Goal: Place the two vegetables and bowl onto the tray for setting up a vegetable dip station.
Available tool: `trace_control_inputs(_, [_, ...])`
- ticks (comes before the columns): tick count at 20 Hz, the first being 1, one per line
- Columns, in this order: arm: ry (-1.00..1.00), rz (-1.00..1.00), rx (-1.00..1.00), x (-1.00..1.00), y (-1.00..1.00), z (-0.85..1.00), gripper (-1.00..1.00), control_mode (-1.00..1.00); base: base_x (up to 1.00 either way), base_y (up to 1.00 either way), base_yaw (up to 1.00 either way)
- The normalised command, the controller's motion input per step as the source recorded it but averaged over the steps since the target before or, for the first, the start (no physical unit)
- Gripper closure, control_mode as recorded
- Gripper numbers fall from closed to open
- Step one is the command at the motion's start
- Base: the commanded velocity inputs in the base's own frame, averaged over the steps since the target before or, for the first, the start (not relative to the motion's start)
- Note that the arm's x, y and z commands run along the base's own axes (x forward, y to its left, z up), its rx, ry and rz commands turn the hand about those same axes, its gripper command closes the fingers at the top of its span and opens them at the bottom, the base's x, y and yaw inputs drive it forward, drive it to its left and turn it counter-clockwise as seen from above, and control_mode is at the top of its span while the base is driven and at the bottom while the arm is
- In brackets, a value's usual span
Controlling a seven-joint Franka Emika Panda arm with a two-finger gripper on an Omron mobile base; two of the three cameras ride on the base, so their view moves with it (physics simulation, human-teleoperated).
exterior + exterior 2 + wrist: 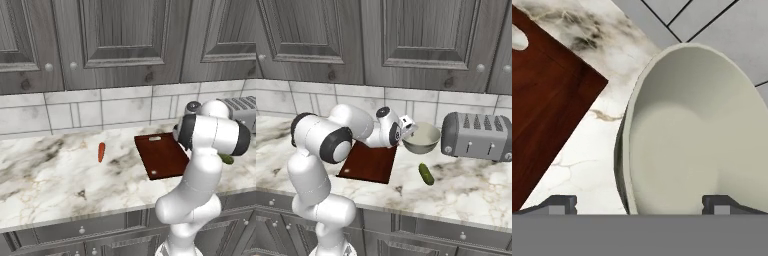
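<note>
counter (50, 170): marble top, everything sits on it, so basically nothing from the job is done yet as far as the shots show
toaster (478, 136): grey, parked at the right end next to the bowl, not part of the job
tray (370, 162): dark reddish-brown, flat on the counter in front of the robot, bare, nothing loaded on it
bowl (422, 138): pale beige, sitting on the counter between the tray and the toaster, just off the tray's edge in the hand view, not on it
gripper (640, 202): fingers spread wide, one tip either side of the bowl's near rim, right up close to it; can't say for sure it touches, and it isn't clamping anything
cucumber (426, 174): dark green, lying on the counter in front of the bowl, to the right of the tray, untouched
carrot (101, 152): orange-red, well to the left of the tray, off on its own
progress: zero of three on the tray; looks like the bowl goes first
left to do: grab and move the bowl, then both veggies
</note>
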Motion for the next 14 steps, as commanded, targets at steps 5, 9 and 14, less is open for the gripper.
trace_control_inputs(5, [0.00,0.00,0.00,0.15,-0.04,-0.15,-1.00,-1.00,0.00,0.00,0.00])
trace_control_inputs(9, [0.00,0.00,0.00,0.08,-0.01,-0.15,-1.00,-1.00,0.00,0.00,0.00])
trace_control_inputs(14, [0.01,0.00,0.00,0.08,-0.02,-0.13,1.00,-1.00,0.00,0.00,0.00])
